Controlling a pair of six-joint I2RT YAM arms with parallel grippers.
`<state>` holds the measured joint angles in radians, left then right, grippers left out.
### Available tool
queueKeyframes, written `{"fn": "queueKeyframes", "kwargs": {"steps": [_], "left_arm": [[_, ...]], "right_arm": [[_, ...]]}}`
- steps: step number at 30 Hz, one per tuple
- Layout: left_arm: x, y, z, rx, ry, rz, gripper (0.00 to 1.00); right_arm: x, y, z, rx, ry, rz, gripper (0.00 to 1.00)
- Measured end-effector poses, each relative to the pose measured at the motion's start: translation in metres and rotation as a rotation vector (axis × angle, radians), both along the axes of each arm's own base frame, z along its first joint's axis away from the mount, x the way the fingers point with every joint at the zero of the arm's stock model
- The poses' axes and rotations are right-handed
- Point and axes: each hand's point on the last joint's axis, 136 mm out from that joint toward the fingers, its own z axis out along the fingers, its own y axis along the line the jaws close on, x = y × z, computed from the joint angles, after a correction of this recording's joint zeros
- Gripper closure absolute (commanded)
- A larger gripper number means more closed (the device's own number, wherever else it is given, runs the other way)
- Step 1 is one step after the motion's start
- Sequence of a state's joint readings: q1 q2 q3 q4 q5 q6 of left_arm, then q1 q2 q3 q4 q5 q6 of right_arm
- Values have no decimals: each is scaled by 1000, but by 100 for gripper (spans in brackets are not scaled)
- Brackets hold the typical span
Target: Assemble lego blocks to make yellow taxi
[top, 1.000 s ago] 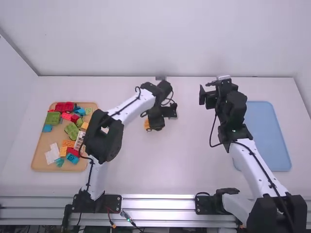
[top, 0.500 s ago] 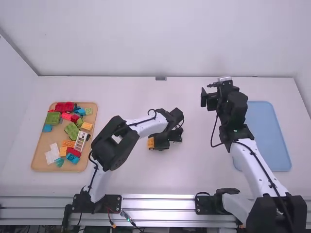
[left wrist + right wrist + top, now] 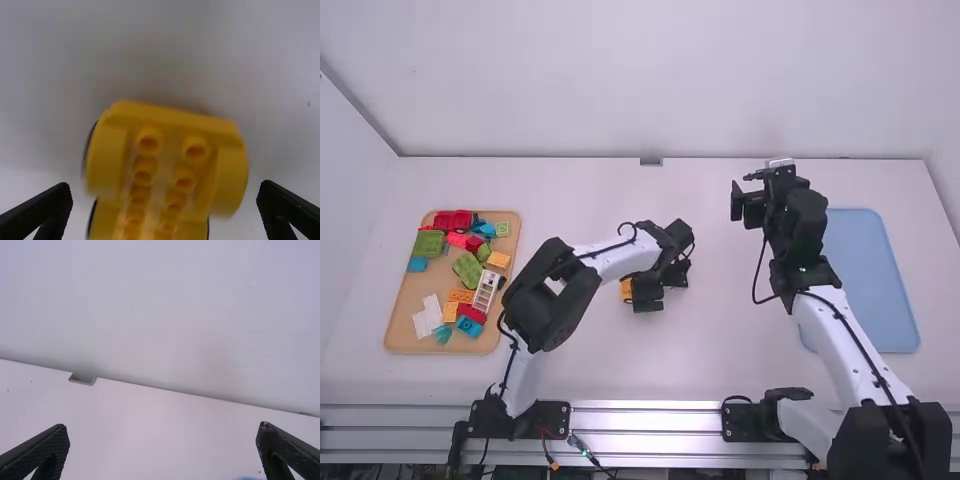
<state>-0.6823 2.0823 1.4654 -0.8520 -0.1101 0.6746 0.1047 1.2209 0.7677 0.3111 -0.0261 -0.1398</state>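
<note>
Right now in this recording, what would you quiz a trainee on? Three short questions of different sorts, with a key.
1. True or false: the left arm's black end effector is closed on the yellow studded plastic build.
2. Which lies beside the right arm? A) red bowl B) flat light-blue tray C) green towel
3. Fill in: loose coloured bricks sit in a ___ tray.

Key: 1 false; 2 B; 3 tan

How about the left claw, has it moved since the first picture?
Yes. In the high view, the left claw came down the picture, farther from the small grey bracket at the back of the table.
</note>
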Motion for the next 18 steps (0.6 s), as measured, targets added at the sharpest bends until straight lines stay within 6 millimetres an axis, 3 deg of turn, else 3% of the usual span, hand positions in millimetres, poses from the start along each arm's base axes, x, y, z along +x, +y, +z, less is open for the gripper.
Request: {"fn": "queueKeyframes", "kwargs": {"steps": [2, 4, 5, 8, 10, 11, 12, 15, 16, 18], "left_arm": [[11, 4, 19, -20, -24, 16, 1], [37, 15, 61, -66, -101, 57, 1], [44, 19, 70, -74, -122, 68, 1], [90, 56, 138, -105, -305, 188, 1], [112, 96, 182, -86, -411, 299, 1], [122, 127, 208, -68, -466, 388, 1], [124, 133, 212, -66, -478, 407, 1], [138, 209, 248, -49, -567, 638, 1], [139, 215, 249, -48, -571, 657, 1], [135, 259, 253, -40, -571, 790, 1]], "right_arm": [[0, 0, 0, 3, -1, 2, 1], [0, 0, 1, 0, -3, -1, 1], [0, 0, 1, 1, -6, 0, 1], [1, 0, 5, 6, -22, 0, 1], [2, 0, 8, 7, -31, 1, 1], [2, 1, 8, 8, -33, 2, 1], [2, 1, 8, 9, -34, 1, 1], [2, 0, 9, 10, -38, 0, 1], [2, 1, 9, 11, -38, 1, 1], [2, 0, 9, 12, -38, -1, 1]]}}
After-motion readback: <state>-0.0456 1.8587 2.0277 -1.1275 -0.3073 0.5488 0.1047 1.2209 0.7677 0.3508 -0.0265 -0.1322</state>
